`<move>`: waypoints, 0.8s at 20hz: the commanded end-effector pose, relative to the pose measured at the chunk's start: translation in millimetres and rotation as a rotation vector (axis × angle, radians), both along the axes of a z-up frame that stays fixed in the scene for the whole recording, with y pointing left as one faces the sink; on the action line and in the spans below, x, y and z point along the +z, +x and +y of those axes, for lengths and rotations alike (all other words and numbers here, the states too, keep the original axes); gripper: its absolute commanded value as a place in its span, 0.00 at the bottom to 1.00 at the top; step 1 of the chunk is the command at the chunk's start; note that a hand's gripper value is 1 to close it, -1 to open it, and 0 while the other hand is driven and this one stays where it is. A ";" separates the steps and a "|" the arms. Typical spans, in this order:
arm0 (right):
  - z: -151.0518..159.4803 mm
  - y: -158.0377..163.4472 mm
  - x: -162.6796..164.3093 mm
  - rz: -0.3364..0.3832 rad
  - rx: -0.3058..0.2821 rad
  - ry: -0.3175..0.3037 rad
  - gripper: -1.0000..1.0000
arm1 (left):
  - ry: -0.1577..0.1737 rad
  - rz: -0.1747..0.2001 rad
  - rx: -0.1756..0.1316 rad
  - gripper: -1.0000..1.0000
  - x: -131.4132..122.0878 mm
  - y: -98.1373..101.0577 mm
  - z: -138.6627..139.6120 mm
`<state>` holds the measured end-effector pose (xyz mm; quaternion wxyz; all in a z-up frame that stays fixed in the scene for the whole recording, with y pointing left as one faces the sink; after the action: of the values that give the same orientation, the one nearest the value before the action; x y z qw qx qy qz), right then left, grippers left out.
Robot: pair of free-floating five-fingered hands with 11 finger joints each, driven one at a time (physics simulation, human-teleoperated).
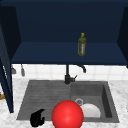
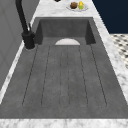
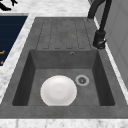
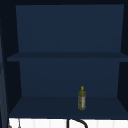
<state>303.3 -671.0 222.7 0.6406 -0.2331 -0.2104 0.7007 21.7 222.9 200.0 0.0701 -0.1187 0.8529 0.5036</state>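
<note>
My left hand (image 1: 37, 118) hovers at the sink's front left corner, out in front of the ribbed drainboard (image 1: 45, 92). Its fingers are relaxed and hold nothing. In the right side view, black fingertips of the same hand (image 3: 4, 6) show at the far left corner. A large red ball (image 1: 67, 115) sits in front of the sink's front edge, right of that hand and apart from it. A white plate (image 1: 92, 111) (image 3: 58, 90) lies in the basin beside the drain (image 3: 82, 80). An olive-green bottle (image 1: 81, 45) (image 4: 82, 98) stands upright on the lower cabinet shelf.
A black faucet (image 1: 67, 76) (image 2: 27, 37) (image 3: 100, 40) rises behind the sink's middle. The open blue wall cabinet has a door (image 1: 6, 75) hanging at the left. A small dish of food (image 2: 77, 5) rests on the marble counter right of the sink.
</note>
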 end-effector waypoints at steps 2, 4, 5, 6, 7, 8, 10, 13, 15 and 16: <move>27.6 0.1 8.2 -0.023 -0.044 -0.001 0.00 | 0.000 0.000 0.000 0.50 0.0 0.0 0.0; 38.0 0.0 14.1 -0.031 -0.046 -0.003 0.00 | 0.000 0.000 0.000 0.50 0.0 0.0 0.0; 43.3 0.0 17.3 -0.035 -0.048 -0.004 0.00 | 0.000 0.000 0.000 0.50 0.0 0.0 0.0; 48.9 -0.1 20.1 -0.034 -0.048 -0.005 0.00 | 0.000 0.000 0.000 0.50 0.0 0.0 0.0; 53.6 -0.1 24.6 -0.036 -0.049 -0.003 0.00 | 0.000 0.000 0.000 0.50 0.0 0.0 0.0; 58.8 -0.1 28.4 -0.038 -0.050 -0.003 0.00 | 0.000 0.000 0.000 0.50 0.0 0.0 0.0; 70.5 -0.3 34.2 -0.034 -0.046 -0.009 0.00 | 0.000 0.000 0.000 0.50 0.0 0.0 0.0; 89.8 -0.8 41.6 -0.021 -0.027 -0.030 0.00 | 0.000 0.000 0.000 0.50 0.0 0.0 0.0; 102.2 -0.5 45.7 -0.020 -0.002 -0.061 0.00 | 0.000 0.000 0.000 0.50 0.0 0.0 0.0; 104.0 -2.4 47.5 -0.024 -0.003 -0.064 0.00 | 0.000 0.000 0.000 0.50 0.0 0.0 0.0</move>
<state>302.8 -581.0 264.8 0.6369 -0.2460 -0.2028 0.7019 21.7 222.9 200.0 0.0701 -0.1187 0.8529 0.5036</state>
